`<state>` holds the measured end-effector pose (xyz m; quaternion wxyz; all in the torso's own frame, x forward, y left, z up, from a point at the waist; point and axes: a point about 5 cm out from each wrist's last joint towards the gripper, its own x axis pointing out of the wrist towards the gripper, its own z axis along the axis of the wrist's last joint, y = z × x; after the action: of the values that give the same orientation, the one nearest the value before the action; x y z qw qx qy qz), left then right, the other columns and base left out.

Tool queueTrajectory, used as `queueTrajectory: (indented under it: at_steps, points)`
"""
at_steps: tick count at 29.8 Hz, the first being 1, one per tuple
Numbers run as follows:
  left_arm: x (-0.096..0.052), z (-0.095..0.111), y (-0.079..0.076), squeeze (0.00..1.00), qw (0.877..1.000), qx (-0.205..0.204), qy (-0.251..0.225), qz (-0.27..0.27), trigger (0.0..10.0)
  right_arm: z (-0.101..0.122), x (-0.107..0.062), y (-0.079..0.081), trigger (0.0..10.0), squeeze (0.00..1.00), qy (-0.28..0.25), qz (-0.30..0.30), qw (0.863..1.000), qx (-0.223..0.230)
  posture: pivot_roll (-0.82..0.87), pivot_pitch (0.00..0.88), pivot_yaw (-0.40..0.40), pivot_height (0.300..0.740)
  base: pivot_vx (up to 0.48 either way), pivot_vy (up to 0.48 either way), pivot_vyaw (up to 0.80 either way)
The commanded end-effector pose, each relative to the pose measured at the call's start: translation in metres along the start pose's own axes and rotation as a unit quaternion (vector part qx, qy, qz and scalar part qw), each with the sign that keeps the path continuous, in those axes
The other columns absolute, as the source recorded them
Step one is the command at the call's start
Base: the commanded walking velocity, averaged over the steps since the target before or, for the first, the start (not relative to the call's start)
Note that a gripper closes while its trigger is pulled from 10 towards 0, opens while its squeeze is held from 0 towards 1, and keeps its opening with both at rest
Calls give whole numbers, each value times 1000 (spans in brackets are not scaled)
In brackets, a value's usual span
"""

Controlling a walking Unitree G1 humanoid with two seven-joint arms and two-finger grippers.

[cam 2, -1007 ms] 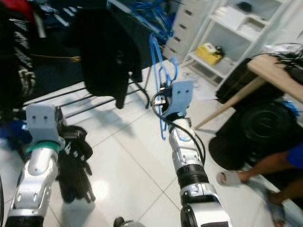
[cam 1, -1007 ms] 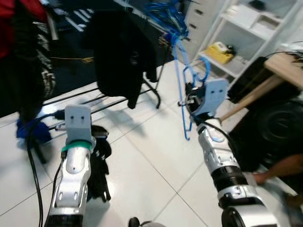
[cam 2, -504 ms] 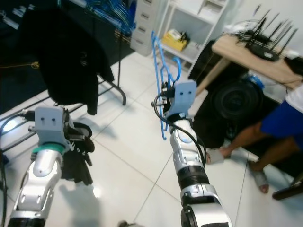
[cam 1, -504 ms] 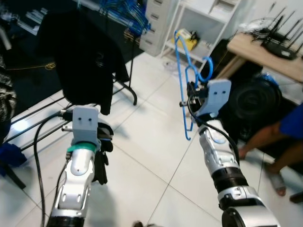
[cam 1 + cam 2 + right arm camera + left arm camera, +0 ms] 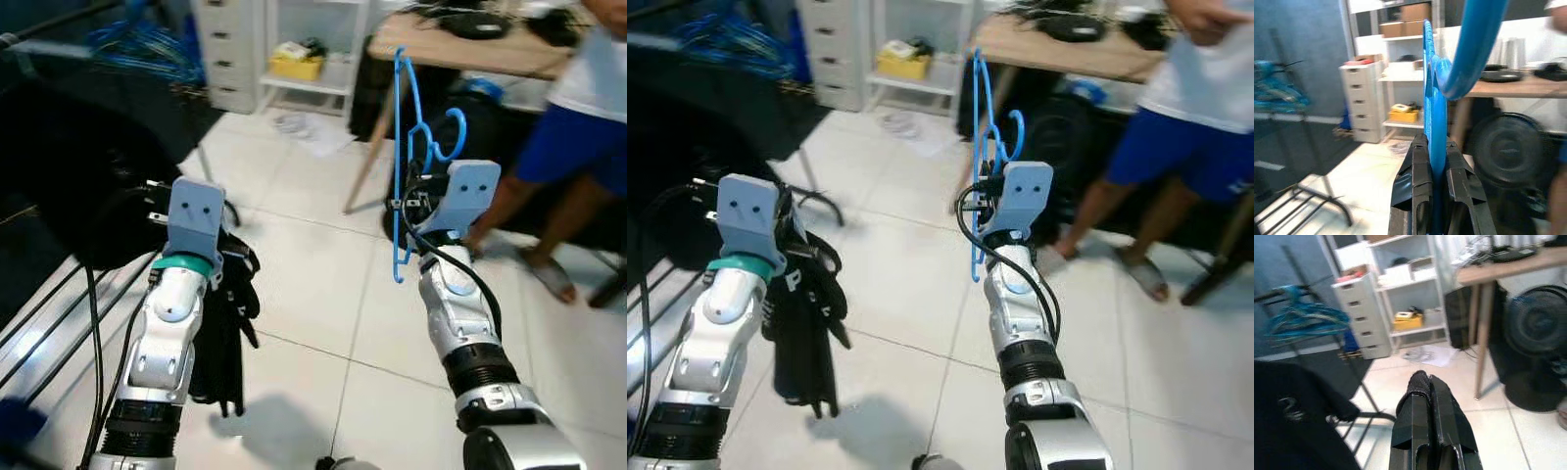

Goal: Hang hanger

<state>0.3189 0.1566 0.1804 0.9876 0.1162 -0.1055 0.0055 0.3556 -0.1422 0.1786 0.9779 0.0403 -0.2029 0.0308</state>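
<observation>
My right gripper (image 5: pixel 408 208) is raised at chest height, shut on the long bar of a blue plastic hanger (image 5: pixel 403 137). The hanger is turned on its side with its hook (image 5: pixel 1469 54) pointing back toward me. In the right wrist view the two fingers (image 5: pixel 1418 166) clamp the blue bar (image 5: pixel 1435 122). My left gripper (image 5: pixel 233 262) is shut on a black garment (image 5: pixel 219 338) that hangs limp below it. A clothes rail with a bunch of blue hangers (image 5: pixel 142 44) stands at the far left, and a dark garment (image 5: pixel 59 186) hangs on it.
A person in blue shorts (image 5: pixel 578 127) stands at the right, feet on the white tiled floor (image 5: pixel 323 284). A wooden table (image 5: pixel 460 44), a black fan (image 5: pixel 1537 342), a white drawer unit (image 5: pixel 1364 318) and white shelves (image 5: pixel 304 39) line the far side.
The whole view has swung right: the rack and hung garment now sit at the left edge and the person is more in view. Both grippers keep their holds.
</observation>
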Motion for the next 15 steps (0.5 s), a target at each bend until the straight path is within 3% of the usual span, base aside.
queueTrajectory:
  at_steps: [1, 6, 15]
  points:
    - [2, 2, -1, 0, 1000, -7, -4, -1, 10000, 0, -4, -6, 10000, 0, -1, -10, 1000, -1, 27, 0, 82, 740, 0, 0, -788]
    - [-3, 6, -2, 0, 1000, -8, -11, 2, 10000, 4, -2, -9, 10000, 0, -5, -7, 1000, -4, 54, 0, 31, 740, 0, 0, -788]
    - [-11, 12, -4, 0, 1000, -10, -20, -2, 10000, 15, 2, -8, 10000, 0, -23, -3, 1000, -4, 50, 0, 31, 740, 0, 0, -788]
